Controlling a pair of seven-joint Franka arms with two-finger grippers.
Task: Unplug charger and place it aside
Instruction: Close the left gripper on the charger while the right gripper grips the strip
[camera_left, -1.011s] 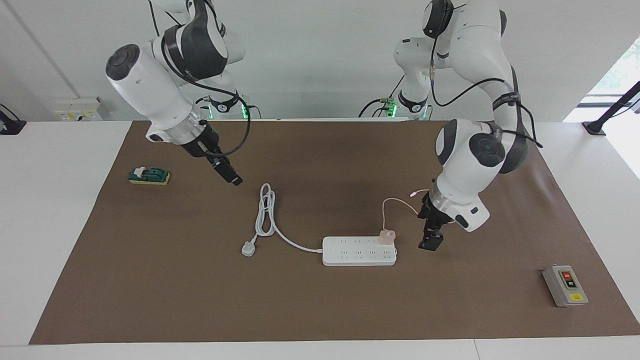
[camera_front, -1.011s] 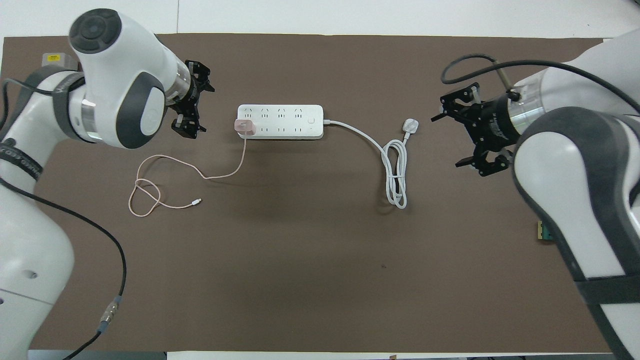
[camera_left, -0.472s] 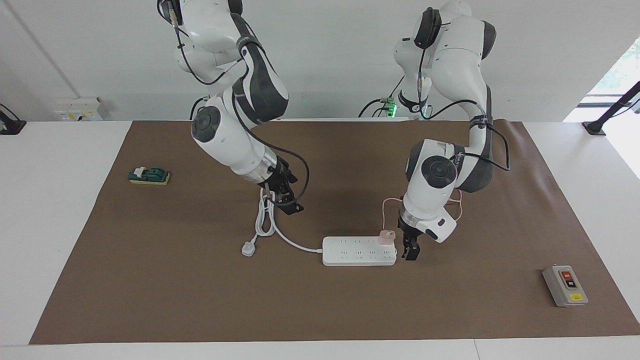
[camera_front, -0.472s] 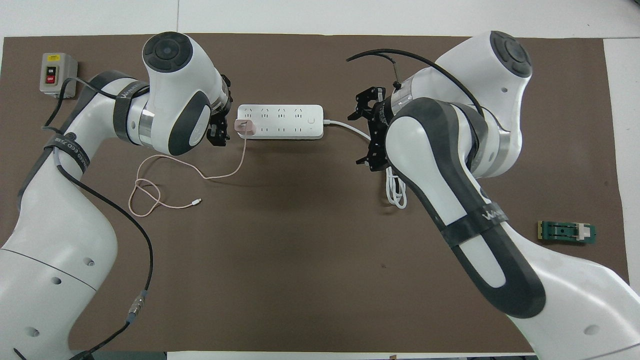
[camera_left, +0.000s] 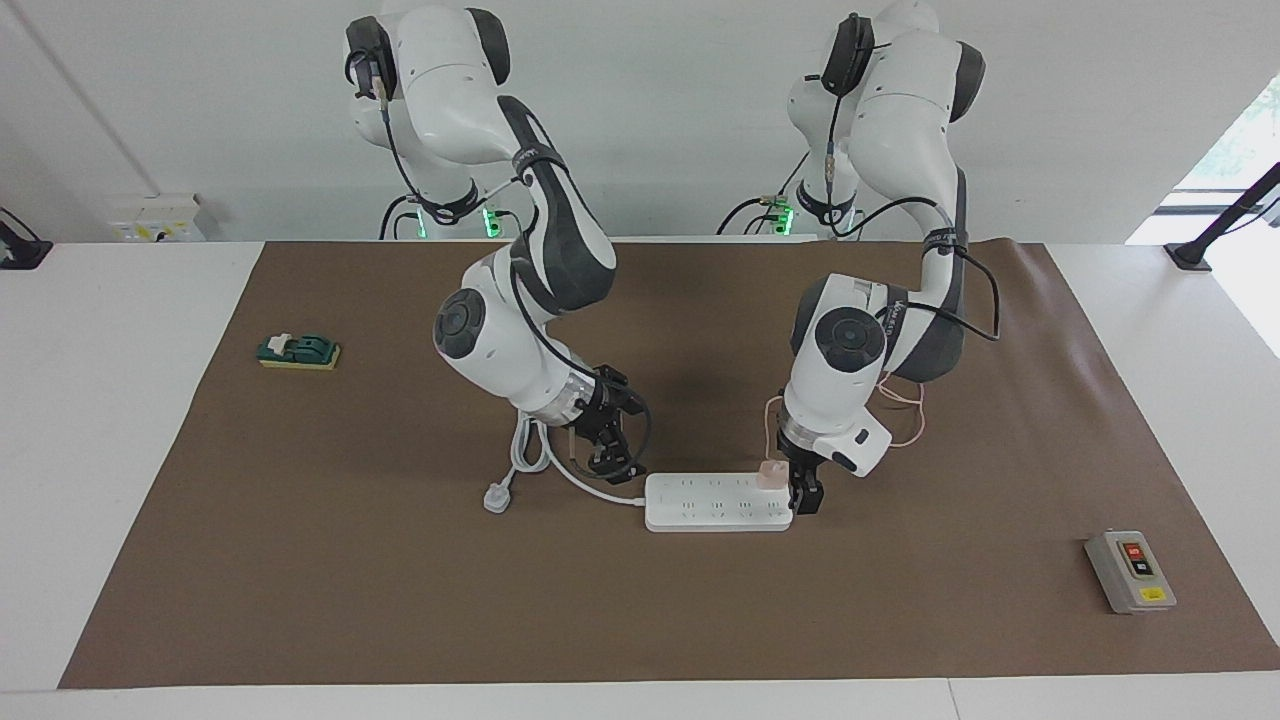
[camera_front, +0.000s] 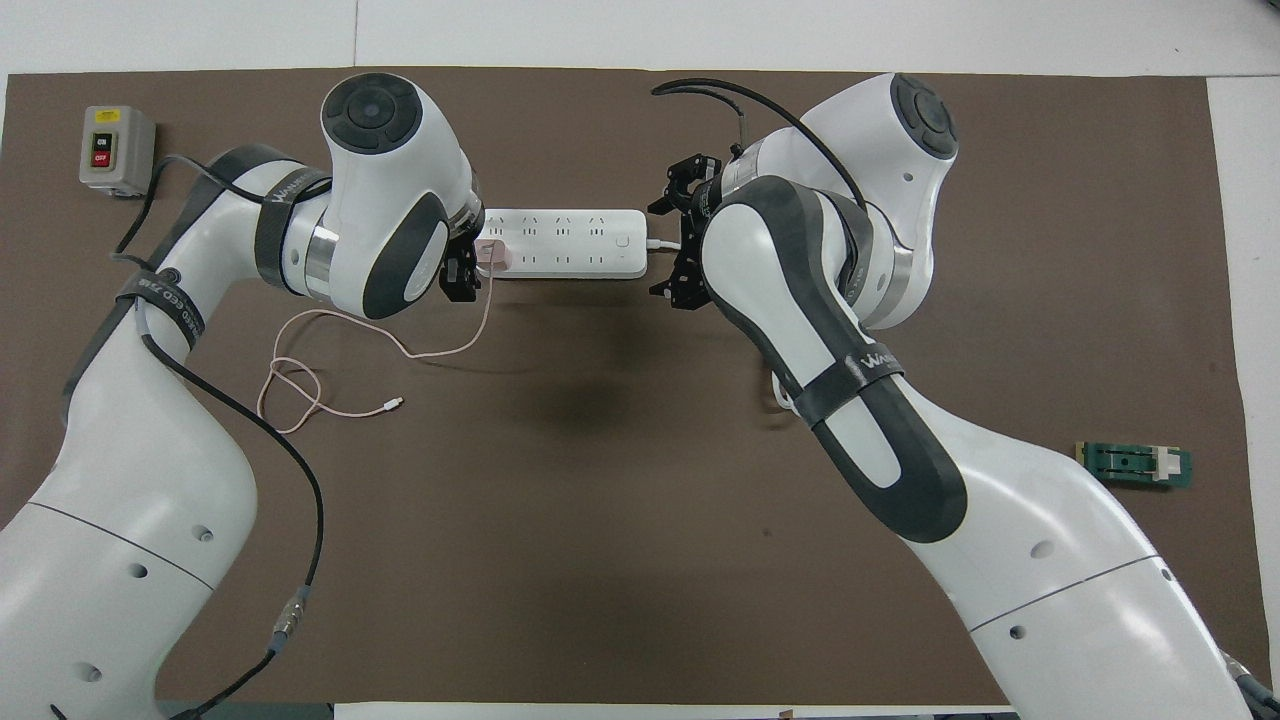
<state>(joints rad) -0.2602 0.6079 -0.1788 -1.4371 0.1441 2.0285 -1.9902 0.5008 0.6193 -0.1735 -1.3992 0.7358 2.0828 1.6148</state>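
Pale pink charger (camera_left: 771, 474) — small cube, thin cable — plugged in.

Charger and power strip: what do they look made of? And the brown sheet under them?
Charger: looks like hard plastic, pale pink, smooth cube; its thin cable lies in loose loops, so probably flexible rubber or PVC. Power strip: white moulded plastic, smooth, with a slight sheen. Brown sheet: matte and flat, with a crisp edge; could be paper or a thin mat, cannot tell which.

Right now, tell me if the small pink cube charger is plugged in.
Plugged in: the small pink cube charger sits seated on the long white power strip.
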